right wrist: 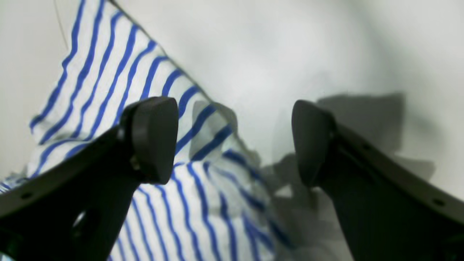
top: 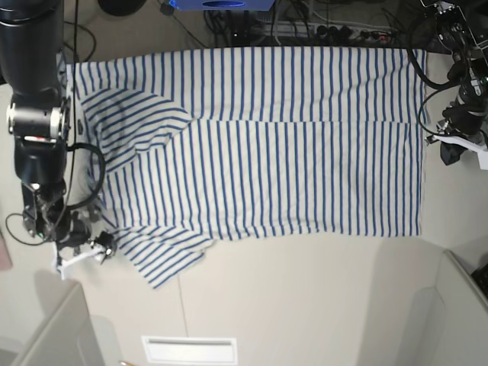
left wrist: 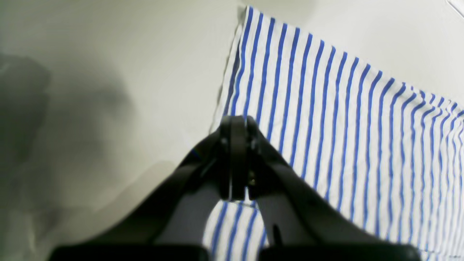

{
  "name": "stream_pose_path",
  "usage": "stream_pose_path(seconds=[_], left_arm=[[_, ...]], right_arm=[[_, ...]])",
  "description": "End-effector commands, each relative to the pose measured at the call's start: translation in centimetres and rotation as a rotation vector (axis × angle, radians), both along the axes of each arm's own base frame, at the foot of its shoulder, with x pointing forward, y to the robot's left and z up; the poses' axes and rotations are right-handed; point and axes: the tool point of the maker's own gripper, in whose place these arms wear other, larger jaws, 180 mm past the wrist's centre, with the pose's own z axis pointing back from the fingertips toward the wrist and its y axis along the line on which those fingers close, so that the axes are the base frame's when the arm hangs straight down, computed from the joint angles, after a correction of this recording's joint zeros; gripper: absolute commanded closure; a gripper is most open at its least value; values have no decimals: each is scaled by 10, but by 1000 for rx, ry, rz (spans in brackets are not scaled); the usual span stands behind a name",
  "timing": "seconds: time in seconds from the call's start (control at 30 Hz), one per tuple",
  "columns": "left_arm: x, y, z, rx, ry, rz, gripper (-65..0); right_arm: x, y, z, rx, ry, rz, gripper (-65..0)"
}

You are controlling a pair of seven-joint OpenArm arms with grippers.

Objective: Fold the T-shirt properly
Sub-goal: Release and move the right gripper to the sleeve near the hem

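Striped shirt [top: 259, 145] is spread flat on the table [top: 305, 297], partly folded, one sleeve angled out at the lower left in the base view. Left gripper [left wrist: 237, 159] is seen clamped shut in the air beyond the shirt's right edge, with striped cloth showing behind the jaws; no cloth is pinched. Right gripper [right wrist: 233, 141] is held wide open over the crumpled sleeve edge, nothing between the jaws.

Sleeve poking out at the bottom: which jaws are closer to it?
Right. The right gripper sits just beside the sleeve, jaws open; the left gripper is up in the air, off to the right of the T-shirt.
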Motion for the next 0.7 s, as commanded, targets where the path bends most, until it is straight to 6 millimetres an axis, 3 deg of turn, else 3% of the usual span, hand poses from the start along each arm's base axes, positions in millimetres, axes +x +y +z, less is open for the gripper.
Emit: stream_pose_path(seconds=[0.0, 0.17, 0.33, 0.6, 0.67], left_arm=[[1, 11, 15, 39, -33, 8, 0], [-11, 28, 20, 60, -31, 58, 0], [-9, 29, 22, 62, -38, 57, 0], [-17, 38, 2, 28, 8, 91, 0], [-18, 39, -2, 22, 16, 96, 0]], right_arm=[[17, 0, 20, 2, -66, 18, -459], [6, 14, -3, 13, -58, 52, -461], [8, 26, -5, 16, -68, 67, -461], [0, 43, -20, -88, -1, 186, -455], [0, 43, -20, -93, -2, 190, -414]])
